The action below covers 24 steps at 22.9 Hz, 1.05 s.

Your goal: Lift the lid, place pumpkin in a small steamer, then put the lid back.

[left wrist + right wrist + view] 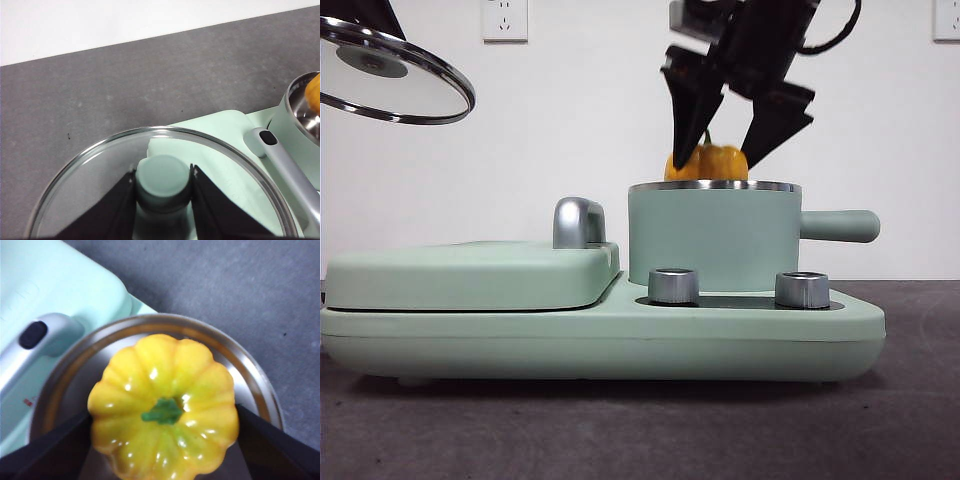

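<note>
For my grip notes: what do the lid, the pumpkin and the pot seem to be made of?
Lid: clear glass, seen through, with a shiny metal rim.
Pumpkin: probably glossy plastic; bright highlights on its yellow ribs.
Pot: matte mint-green outside, material unclear; rim and inside look like steel, reflective.

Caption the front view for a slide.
Right gripper lowers the pumpkin into the steamer; left gripper holds the lid aloft.

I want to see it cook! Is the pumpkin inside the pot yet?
Partly. The pumpkin is being lowered into the small steamer, its top poking above the rim, with the right pincer gripping it.
</note>
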### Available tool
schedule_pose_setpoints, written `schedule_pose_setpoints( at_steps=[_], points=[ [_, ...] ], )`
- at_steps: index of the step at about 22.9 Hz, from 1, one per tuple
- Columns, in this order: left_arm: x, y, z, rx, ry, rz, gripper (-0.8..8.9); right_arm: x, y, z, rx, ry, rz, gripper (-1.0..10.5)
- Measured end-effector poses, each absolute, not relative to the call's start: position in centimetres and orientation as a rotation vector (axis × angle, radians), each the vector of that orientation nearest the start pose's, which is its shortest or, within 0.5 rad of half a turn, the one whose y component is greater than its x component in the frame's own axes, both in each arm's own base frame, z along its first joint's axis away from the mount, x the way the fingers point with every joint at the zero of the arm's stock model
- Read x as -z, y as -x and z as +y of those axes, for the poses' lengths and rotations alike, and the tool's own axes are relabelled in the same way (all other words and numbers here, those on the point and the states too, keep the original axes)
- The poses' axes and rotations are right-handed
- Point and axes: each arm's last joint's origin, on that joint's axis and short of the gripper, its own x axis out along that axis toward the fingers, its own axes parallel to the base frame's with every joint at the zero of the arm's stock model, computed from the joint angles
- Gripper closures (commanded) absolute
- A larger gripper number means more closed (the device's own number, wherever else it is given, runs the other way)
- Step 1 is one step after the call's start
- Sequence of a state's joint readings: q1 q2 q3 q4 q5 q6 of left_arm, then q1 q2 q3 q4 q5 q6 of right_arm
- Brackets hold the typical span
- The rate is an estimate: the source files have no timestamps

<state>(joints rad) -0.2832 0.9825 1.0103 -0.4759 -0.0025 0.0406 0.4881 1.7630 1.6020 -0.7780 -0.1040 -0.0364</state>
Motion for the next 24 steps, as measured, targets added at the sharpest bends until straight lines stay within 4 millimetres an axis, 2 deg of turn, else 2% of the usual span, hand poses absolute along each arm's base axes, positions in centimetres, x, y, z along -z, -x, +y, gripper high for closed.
schedule_pose_setpoints(
  at_steps=[10,19,24],
  points=[
    [-34.8,-19.6,-5.7,0.285,-0.104,0.439,7.98,-26.3,-35.0,19.0,-0.566,0.256,1.046,5.9],
    [-34.8,-19.6,-5.7,0.285,-0.104,0.44,7.98,-25.1,-35.0,20.2,-0.573,0.297,1.059,5.9],
    [-34.8,-19.6,-5.7,0.285,-0.104,0.439,7.98,-25.2,-35.0,20.4,-0.58,0.313,1.049,5.0]
  ],
)
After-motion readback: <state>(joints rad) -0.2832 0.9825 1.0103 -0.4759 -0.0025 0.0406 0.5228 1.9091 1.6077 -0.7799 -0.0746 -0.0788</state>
